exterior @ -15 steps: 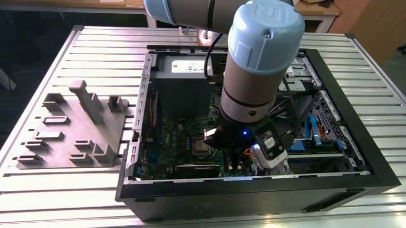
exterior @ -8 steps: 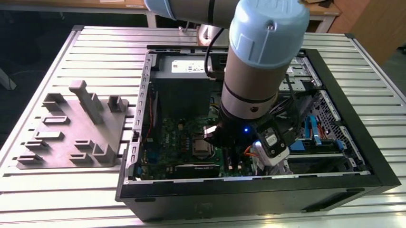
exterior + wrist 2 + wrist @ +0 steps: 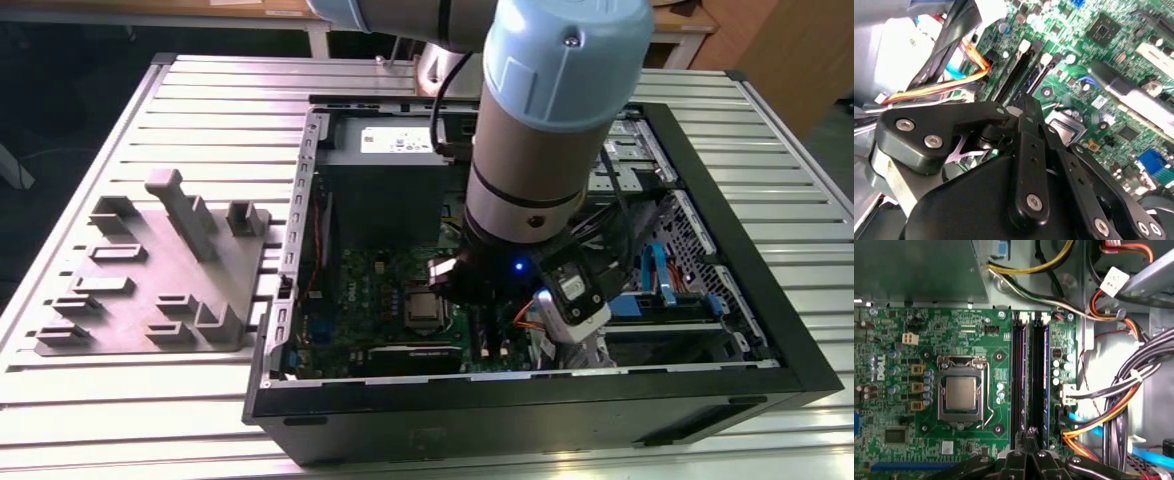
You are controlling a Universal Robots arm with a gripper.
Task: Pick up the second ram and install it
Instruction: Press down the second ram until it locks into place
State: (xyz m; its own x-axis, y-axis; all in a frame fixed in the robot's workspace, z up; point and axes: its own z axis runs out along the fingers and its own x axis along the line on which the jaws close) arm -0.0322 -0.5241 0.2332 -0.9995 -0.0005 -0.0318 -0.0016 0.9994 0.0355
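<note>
Jaws clenched tip to tip, with nothing visibly between them, hang low over the motherboard's memory slots.

Exterior view: the arm (image 3: 534,150) reaches down into an open computer case (image 3: 534,405) lying on a slatted metal worktop (image 3: 200,100). Its wrist is over the green motherboard (image 3: 380,290). A grey moulded tray (image 3: 160,270) sits on the worktop beside the case, toward the exterior view's left.

Second wrist view: the gripper (image 3: 1029,107) has its black fingers (image 3: 1030,150) drawn together. The tips are at the near end of two long dark memory slots (image 3: 1021,70) with white end latches. Orange, yellow and red cables (image 3: 949,85) pass alongside.

First wrist view: the gripper (image 3: 1030,432) points at the near end of the two parallel slots, roughly over the gap between them. A thin dark strip stands edge-on in each slot. The strip farther from the processor socket (image 3: 961,395) appears to be the second ram (image 3: 1038,365), long, slim and near-black with a faint blue sheen, though which strip is the second one cannot be told for certain. It runs straight away from the jaws, upright in its slot, and whether the tips touch it cannot be told.
</note>
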